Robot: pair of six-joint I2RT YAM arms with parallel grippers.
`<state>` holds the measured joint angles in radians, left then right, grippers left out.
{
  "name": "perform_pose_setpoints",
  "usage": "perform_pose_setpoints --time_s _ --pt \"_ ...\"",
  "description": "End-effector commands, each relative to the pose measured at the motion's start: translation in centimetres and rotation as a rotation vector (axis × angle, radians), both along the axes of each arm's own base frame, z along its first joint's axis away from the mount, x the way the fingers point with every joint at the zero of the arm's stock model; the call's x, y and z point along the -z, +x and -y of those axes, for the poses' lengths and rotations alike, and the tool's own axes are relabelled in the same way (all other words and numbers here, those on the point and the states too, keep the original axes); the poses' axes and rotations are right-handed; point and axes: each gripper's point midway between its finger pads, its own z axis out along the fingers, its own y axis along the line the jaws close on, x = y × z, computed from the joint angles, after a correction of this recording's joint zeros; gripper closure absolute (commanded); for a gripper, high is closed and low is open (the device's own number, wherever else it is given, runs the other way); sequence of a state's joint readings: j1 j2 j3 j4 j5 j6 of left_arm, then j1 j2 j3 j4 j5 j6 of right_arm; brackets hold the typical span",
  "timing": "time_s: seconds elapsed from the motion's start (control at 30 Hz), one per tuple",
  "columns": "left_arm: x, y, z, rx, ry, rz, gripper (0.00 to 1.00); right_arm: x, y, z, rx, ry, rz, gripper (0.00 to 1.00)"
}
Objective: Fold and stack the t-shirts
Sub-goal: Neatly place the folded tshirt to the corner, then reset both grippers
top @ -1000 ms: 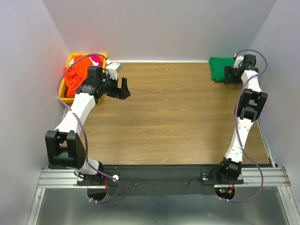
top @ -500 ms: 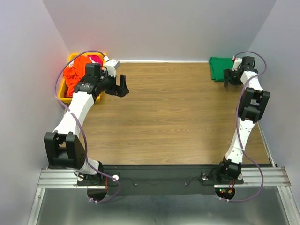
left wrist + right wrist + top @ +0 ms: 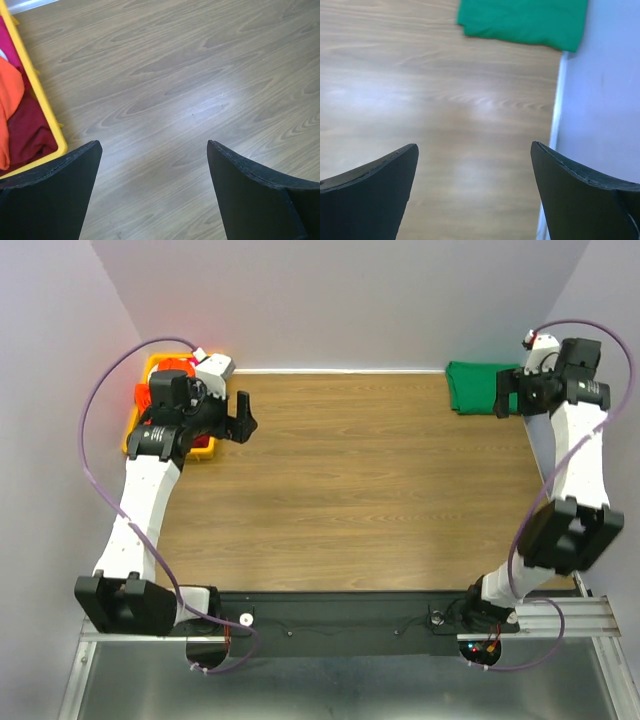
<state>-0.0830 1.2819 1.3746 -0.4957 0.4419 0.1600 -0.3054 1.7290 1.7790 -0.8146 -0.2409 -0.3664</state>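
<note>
A folded dark green t-shirt (image 3: pixel 474 388) lies flat at the far right corner of the table; the right wrist view has it (image 3: pixel 525 20) at the top of the frame. An orange t-shirt (image 3: pixel 10 97) and a red-pink one (image 3: pixel 27 132) lie crumpled in the yellow bin (image 3: pixel 39 97). In the top view the left arm hides most of the orange t-shirt (image 3: pixel 145 400). My left gripper (image 3: pixel 242 420) (image 3: pixel 152 146) hangs open over bare wood just right of the bin. High up beside the green t-shirt, my right gripper (image 3: pixel 503 402) (image 3: pixel 474 146) is open and holds nothing.
The yellow bin (image 3: pixel 205 449) stands at the far left corner against the wall. Grey walls (image 3: pixel 605 100) close the table on the left, back and right. Wooden tabletop (image 3: pixel 370 480) stretches between the two arms.
Both arms have lifted. The left gripper drew back slightly toward the bin; the right wrist rose and swung right, away from the green t-shirt. Both grippers stayed open.
</note>
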Motion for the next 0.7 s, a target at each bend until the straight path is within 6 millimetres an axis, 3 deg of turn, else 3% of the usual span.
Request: perform_pose_setpoints --time_s 0.0,0.03,0.1,0.13,0.27,0.37,0.57,0.67 --pt "2.0 -2.4 -0.9 0.022 0.074 -0.026 0.01 -0.1 -7.3 -4.9 -0.069 0.146 -0.090 0.00" --pt "2.6 -2.6 -1.0 0.026 0.086 -0.035 0.01 1.8 -9.0 -5.7 -0.074 0.179 -0.142 0.00" --pt "4.5 -3.5 -1.4 0.034 0.119 -0.064 0.01 2.0 -11.1 -7.1 -0.094 0.218 -0.141 0.00" --pt "5.2 -3.8 -1.7 0.032 0.135 -0.074 0.01 2.8 -13.2 -8.2 -0.110 0.245 -0.155 0.00" --pt "7.0 -5.1 -2.6 0.041 0.203 -0.076 0.01 4.5 -17.4 -10.2 -0.136 0.282 -0.171 0.00" --pt "7.8 -5.5 -2.7 0.047 0.214 -0.084 0.01 5.2 -19.3 -10.9 -0.155 0.275 -0.168 0.00" --pt "8.9 -5.7 -3.1 0.027 0.229 -0.112 0.01 4.5 -19.6 -11.4 -0.204 0.261 -0.123 0.00" --pt "8.2 -6.0 -3.0 0.028 0.218 -0.103 0.01 4.8 -19.6 -11.5 -0.218 0.264 -0.124 0.00"
